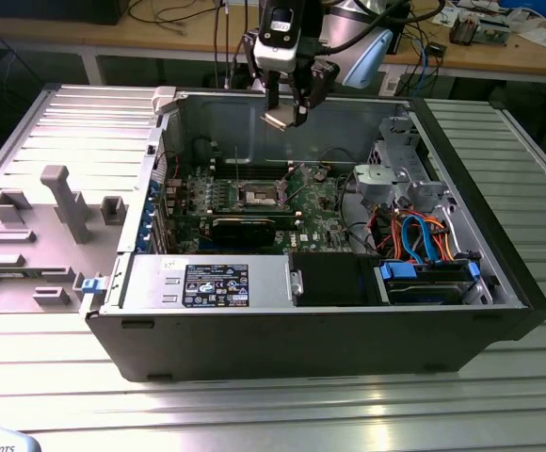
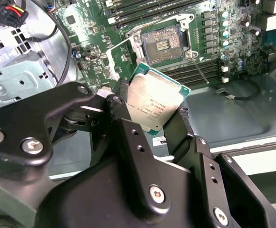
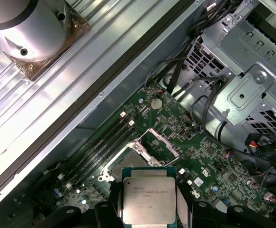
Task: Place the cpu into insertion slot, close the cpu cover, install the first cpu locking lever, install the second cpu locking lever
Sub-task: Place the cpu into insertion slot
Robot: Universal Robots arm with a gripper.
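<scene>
My gripper [image 1: 287, 105] hangs above the open computer case [image 1: 499, 282], shut on the cpu [image 1: 275, 121]. In both wrist views the cpu [image 2: 154, 105] [image 3: 149, 200] shows its pale silver top and green edge, pinched by two opposite edges between the black fingers [image 2: 180, 124]. The insertion slot [image 1: 261, 195] [image 2: 162, 44] [image 3: 127, 163] lies bare on the green motherboard, well below the chip. The cpu cover [image 3: 161, 144] [image 2: 122, 53] is swung up off the slot along one side. A thin metal locking lever [image 2: 201, 71] stands raised beside the slot.
Long black memory slots [image 3: 107, 142] flank the socket. A silver drive cage [image 1: 395, 179] with orange and blue cables [image 1: 419, 235] fills the case at the exterior view's right. The power supply [image 1: 212, 282] sits at the front. A grey fixture tray [image 1: 38, 235] lies left of the case.
</scene>
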